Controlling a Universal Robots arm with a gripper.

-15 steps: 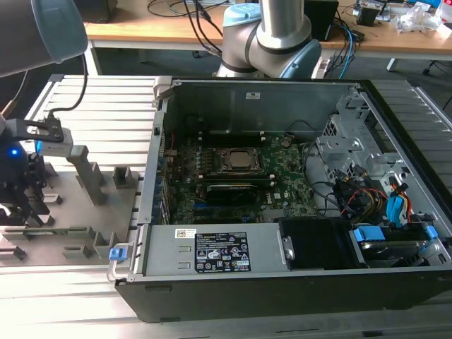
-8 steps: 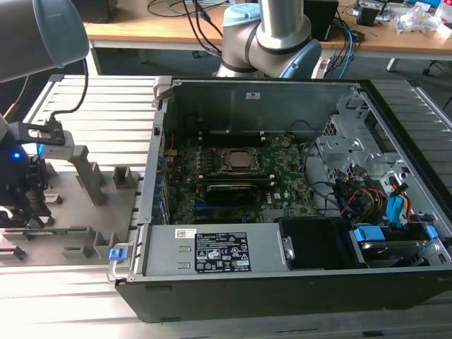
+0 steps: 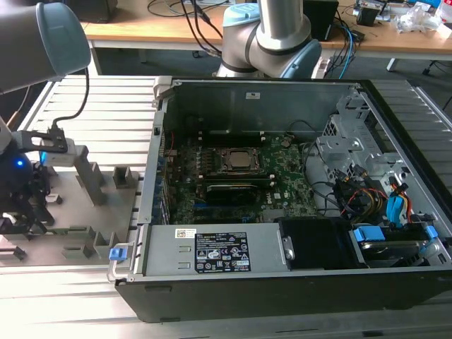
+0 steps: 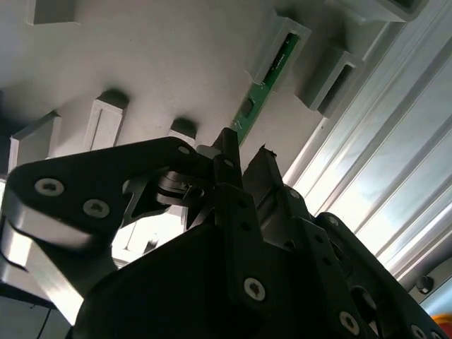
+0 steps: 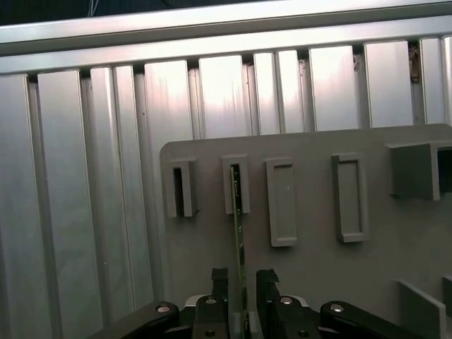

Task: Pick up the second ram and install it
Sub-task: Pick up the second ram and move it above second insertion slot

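Gripper (image 5: 242, 284) straddles the second ram (image 5: 239, 226), which is seen edge-on. One finger sits on each side, with small gaps and no contact visible. The ram's far end sits in a slotted block (image 5: 236, 185) on the grey fixture plate (image 5: 311, 282). The plate lies on the ribbed aluminium table (image 5: 92, 176).
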